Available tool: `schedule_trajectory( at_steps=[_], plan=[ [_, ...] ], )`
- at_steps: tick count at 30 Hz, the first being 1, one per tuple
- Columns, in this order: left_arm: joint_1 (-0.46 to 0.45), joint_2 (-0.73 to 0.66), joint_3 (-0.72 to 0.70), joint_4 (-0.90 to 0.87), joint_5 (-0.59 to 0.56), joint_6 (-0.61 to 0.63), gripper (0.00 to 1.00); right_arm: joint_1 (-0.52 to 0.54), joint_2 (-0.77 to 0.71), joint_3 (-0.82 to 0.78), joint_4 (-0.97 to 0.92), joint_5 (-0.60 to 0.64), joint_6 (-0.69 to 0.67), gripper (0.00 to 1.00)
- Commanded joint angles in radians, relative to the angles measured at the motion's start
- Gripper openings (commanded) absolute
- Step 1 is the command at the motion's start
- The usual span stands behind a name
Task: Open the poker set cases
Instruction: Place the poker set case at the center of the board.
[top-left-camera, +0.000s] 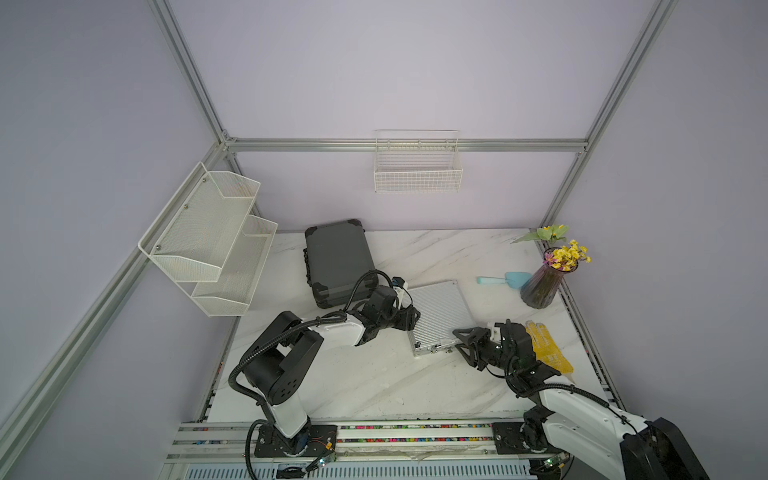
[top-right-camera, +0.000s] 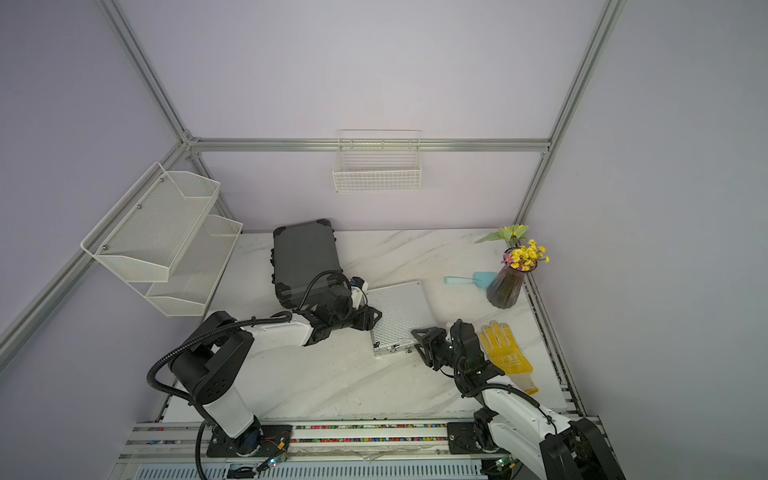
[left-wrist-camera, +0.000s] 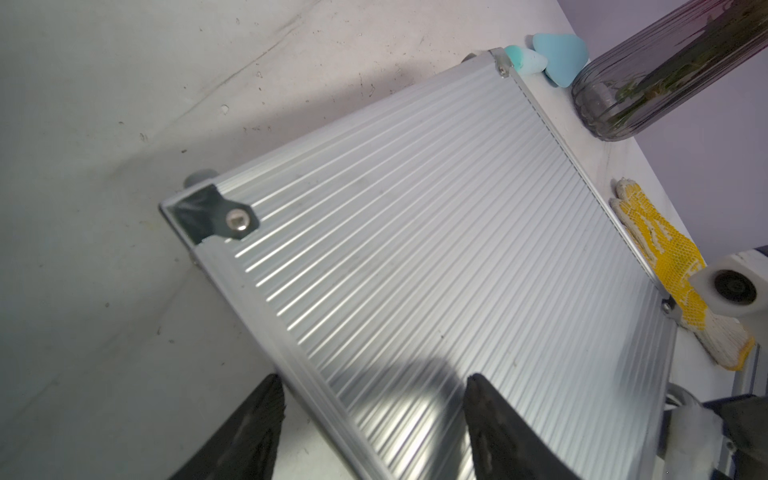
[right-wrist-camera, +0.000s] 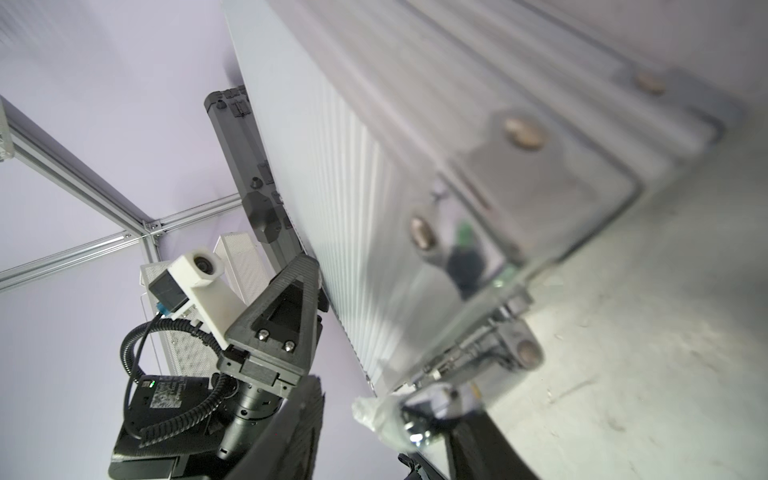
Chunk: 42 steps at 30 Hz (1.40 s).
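Silver case (top-left-camera: 440, 316), ribbed and with its lid down, lies flat on the worktop (top-left-camera: 374, 374) between our two sets of jaws. Our left jaws stand partly open at its side edge and hold nothing. In the left wrist view they straddle that edge, one jaw above the ribbed lid (left-wrist-camera: 415, 249) and the other above bare worktop. Our right jaws are also spread apart and empty, facing the case's front edge. In the right wrist view a shiny fitting (right-wrist-camera: 415, 432) on that edge sits between them, and we cannot tell whether either jaw touches it. The dark grey case (top-left-camera: 338, 257) lies closed just behind our left jaws, well apart from our right jaws. A yellow glove (top-right-camera: 505, 353) lies to the right of our right jaws.
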Motion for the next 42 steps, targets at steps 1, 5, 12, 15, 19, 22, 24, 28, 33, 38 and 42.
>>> schedule_trajectory(
  at_steps=[1, 5, 12, 15, 19, 22, 24, 28, 33, 38, 42],
  plan=[
    [0.006, 0.051, -0.019, -0.035, 0.005, 0.004, 0.68, -0.001, 0.019, 0.038, 0.024, 0.002, 0.047, 0.51],
    [0.009, 0.060, -0.014, -0.038, 0.021, 0.018, 0.68, -0.001, 0.062, 0.073, 0.030, 0.002, 0.031, 0.51],
    [0.019, 0.063, 0.009, -0.040, 0.026, 0.063, 0.69, 0.000, 0.139, 0.146, 0.026, -0.020, -0.017, 0.62],
    [0.021, 0.076, 0.043, -0.040, 0.037, 0.074, 0.70, -0.001, 0.113, 0.187, -0.078, -0.016, -0.077, 0.74],
    [0.026, 0.102, 0.097, -0.048, 0.066, 0.075, 0.70, 0.000, 0.029, 0.222, -0.240, 0.014, -0.144, 0.78],
    [0.028, 0.114, 0.118, -0.047, 0.075, 0.074, 0.70, -0.004, -0.023, 0.234, -0.309, 0.026, -0.186, 0.78],
    [0.029, 0.125, 0.133, -0.047, 0.080, 0.074, 0.70, -0.005, -0.023, 0.251, -0.344, 0.021, -0.233, 0.78],
    [0.038, 0.144, 0.166, -0.050, 0.095, 0.076, 0.70, -0.012, 0.050, 0.318, -0.414, -0.028, -0.340, 0.78],
    [0.060, 0.167, 0.203, -0.054, 0.100, 0.081, 0.71, -0.040, 0.110, 0.394, -0.492, -0.047, -0.465, 0.78],
    [0.082, 0.218, 0.282, -0.064, 0.126, 0.091, 0.71, -0.098, 0.165, 0.509, -0.542, -0.014, -0.601, 0.78],
    [0.087, 0.244, 0.327, -0.064, 0.138, 0.093, 0.71, -0.206, 0.228, 0.551, -0.555, -0.001, -0.684, 0.78]
  ],
)
